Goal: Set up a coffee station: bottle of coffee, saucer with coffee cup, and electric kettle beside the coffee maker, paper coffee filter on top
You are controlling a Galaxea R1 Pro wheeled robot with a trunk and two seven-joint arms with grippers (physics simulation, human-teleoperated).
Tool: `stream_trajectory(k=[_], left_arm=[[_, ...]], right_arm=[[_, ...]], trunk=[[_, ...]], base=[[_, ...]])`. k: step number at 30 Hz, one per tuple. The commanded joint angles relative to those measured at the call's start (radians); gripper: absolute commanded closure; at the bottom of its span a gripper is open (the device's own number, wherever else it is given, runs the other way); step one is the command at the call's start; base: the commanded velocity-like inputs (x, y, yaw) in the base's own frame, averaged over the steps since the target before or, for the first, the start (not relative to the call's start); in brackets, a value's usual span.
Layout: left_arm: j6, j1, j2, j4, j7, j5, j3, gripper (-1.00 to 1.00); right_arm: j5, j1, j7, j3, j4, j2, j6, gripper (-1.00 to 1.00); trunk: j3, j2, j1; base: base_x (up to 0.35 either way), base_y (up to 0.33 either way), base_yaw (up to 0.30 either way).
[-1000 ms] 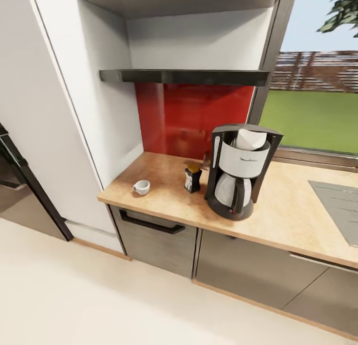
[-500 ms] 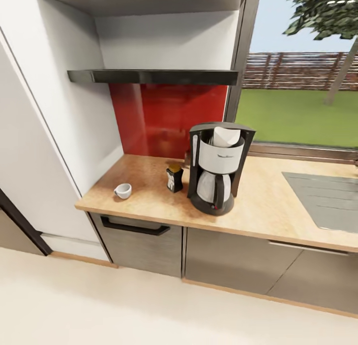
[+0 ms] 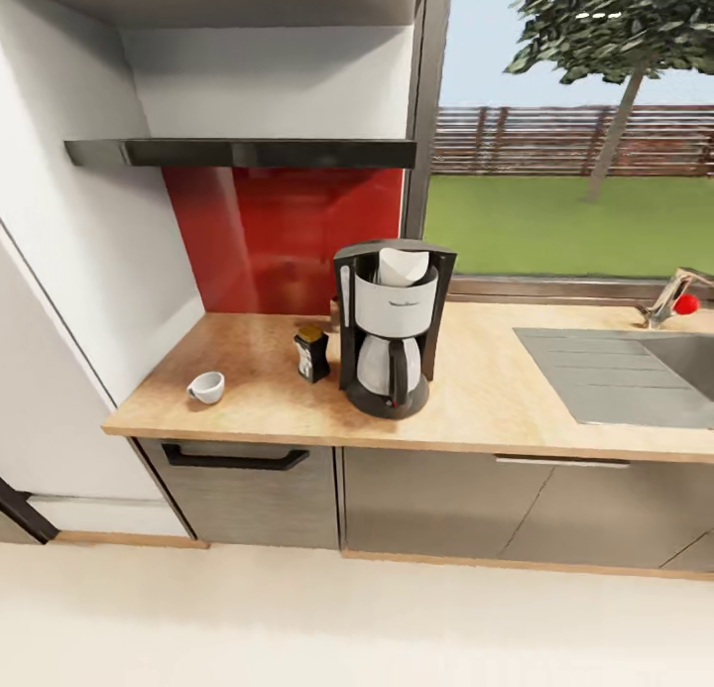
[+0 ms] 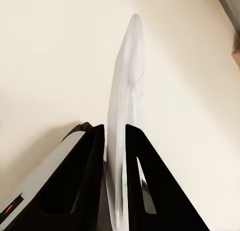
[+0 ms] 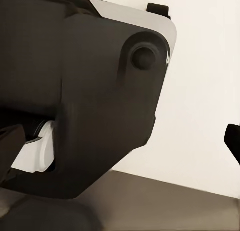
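The coffee maker [image 3: 389, 342] stands on the kitchen countertop [image 3: 496, 390] with a white paper coffee filter [image 3: 402, 266] in its top. The bottle of coffee [image 3: 311, 353] stands just left of it. Further left, near the counter's end, the white coffee cup [image 3: 206, 387] sits on bare wood. The dark kitchen shelf [image 3: 238, 153] hangs above. In the left wrist view my left gripper [image 4: 115, 128] is shut on the saucer [image 4: 126, 86], held edge-on over pale floor. The right wrist view has a black robot part [image 5: 90, 91] close in front, so the right gripper's state is unclear.
A grey sink drainboard [image 3: 605, 370] and a faucet with a red knob [image 3: 679, 300] are at the counter's right. A red backsplash [image 3: 283, 236] and a window [image 3: 570, 191] stand behind. Grey cabinet fronts [image 3: 426, 499] sit below, with pale floor [image 3: 347, 628] in front.
The head camera has swung, so the whole counter scene has slid left in the picture and the sink and faucet have come into view. The things on the counter have not moved.
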Motion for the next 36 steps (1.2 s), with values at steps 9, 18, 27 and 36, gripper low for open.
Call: stream_trajectory(k=[9,18,27,36], left_arm=[[-0.002,-0.001,0.000,0.002,-0.002,-0.004,0.006,1.00],[0.016,-0.018,-0.017,-0.015,0.011,-0.018,0.022,1.00],[-0.010,0.010,0.020,-0.066,-0.019,0.013,0.003,1.00],[-0.057,0.042,0.010,-0.116,-0.042,0.010,-0.002,1.00]], right_arm=[[0.011,0.000,0.004,-0.008,-0.003,0.000,0.006,-1.00],[0.011,0.000,-0.002,-0.007,-0.013,0.017,-0.049,-1.00],[0.015,0.000,-0.002,-0.006,-0.018,0.026,-0.092,-1.00],[0.017,0.000,-0.004,-0.005,-0.018,0.023,-0.143,-1.00]], trunk=[[-0.002,-0.002,0.000],[-0.002,-0.002,0.000],[-0.002,-0.002,0.000],[-0.002,-0.002,0.000]], base=[[-0.092,0.087,-0.247],[-0.009,0.001,-0.022],[0.000,0.000,0.000],[0.000,0.000,0.000]])
